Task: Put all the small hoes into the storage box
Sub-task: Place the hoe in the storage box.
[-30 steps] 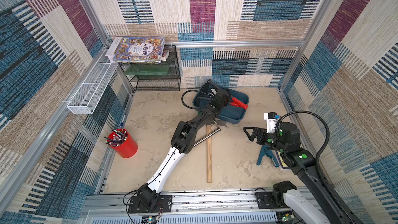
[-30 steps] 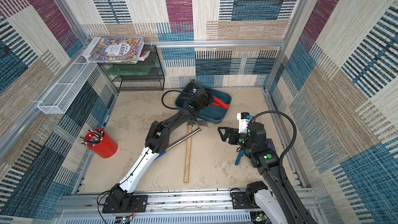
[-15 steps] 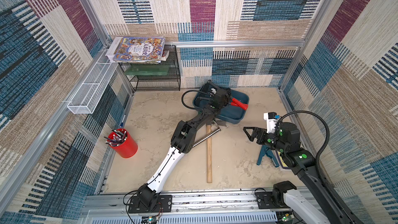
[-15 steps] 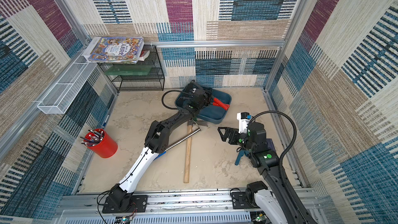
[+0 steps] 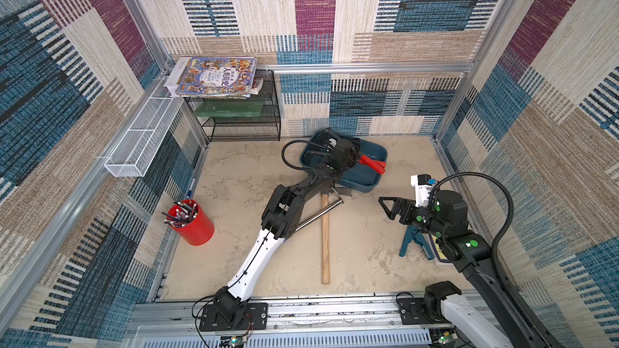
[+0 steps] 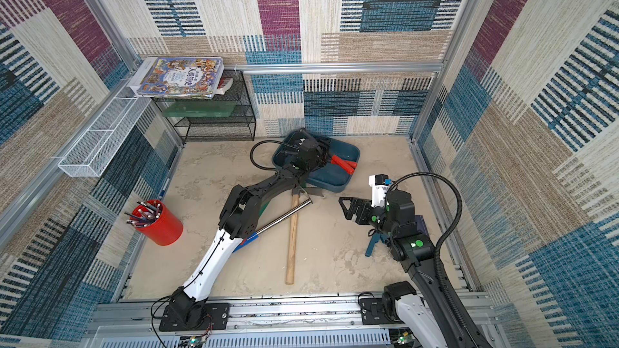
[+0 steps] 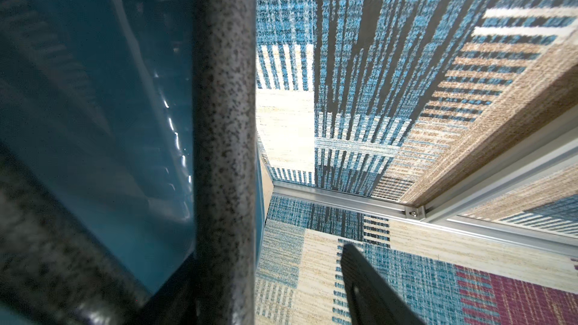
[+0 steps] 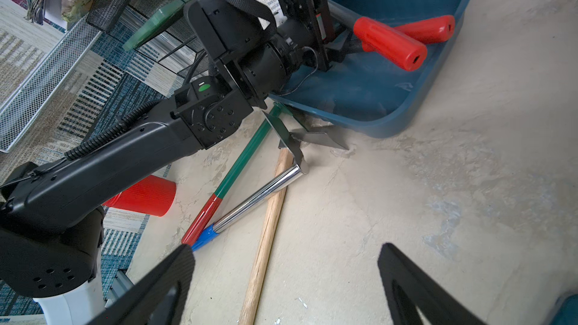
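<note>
Red pen cup (image 5: 196, 225), black wire rack (image 5: 244, 127), picture book (image 5: 216, 76).

One storage box (image 5: 366, 177), one red cup (image 5: 196, 225)

3 walls (image 5: 315, 11) of woven patchwork in blue, maroon, beige and cream stand around the space, framed by aluminium rails (image 5: 368, 67). The tabletop (image 5: 368, 262) is mottled beige and brightly lit. A black wire-mesh shelf rack (image 5: 246, 128) stands in its far left corner with picture books (image 5: 214, 76) on top. A white wire-mesh basket (image 5: 140, 142) hangs on the left wall.
</note>
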Tool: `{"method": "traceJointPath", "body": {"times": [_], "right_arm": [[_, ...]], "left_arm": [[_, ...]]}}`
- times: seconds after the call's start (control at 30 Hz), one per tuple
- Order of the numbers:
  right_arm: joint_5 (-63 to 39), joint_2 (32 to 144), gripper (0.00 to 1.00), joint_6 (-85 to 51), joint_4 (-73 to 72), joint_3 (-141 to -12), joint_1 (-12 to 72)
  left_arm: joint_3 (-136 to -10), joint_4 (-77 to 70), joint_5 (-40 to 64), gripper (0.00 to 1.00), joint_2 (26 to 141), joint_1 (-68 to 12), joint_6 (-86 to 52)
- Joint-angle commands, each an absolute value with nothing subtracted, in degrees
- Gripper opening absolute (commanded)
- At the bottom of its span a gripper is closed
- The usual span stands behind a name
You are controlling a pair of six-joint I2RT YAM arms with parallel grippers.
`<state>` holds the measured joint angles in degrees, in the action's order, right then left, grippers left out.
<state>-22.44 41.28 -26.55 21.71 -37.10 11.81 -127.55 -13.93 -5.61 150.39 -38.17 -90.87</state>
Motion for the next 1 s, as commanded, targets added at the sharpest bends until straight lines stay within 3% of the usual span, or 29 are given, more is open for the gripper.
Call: {"method": "traceJointPath", "body": {"times": [0.0,0.23,0.63,0.97], "right_arm": [[-21.96,41.17,0.96,-26.92,20.22,-37.27,11.85],[-22.31,40.96,0.96,-27.25,20.21,-37.12,11.95],[-22.32,41.33,0.96,-27.18,19.76,-37.10,12.03],[-22.10,41.42,0.96,-27.04,19.95,-37.15,12.03]], "left_arm": [[-125.74,-16.48,-4.73,0.69,148.09,-38.47,-88.98],[-124.57,-9.76,-5.26,0.70,145.03,-38.75,-85.80],[-136.99,14.59,-7.00,0.70,145.91,-38.76,-78.26],[-139.61,17.10,-3.96,0.70,149.57,-38.82,-79.43]]}}
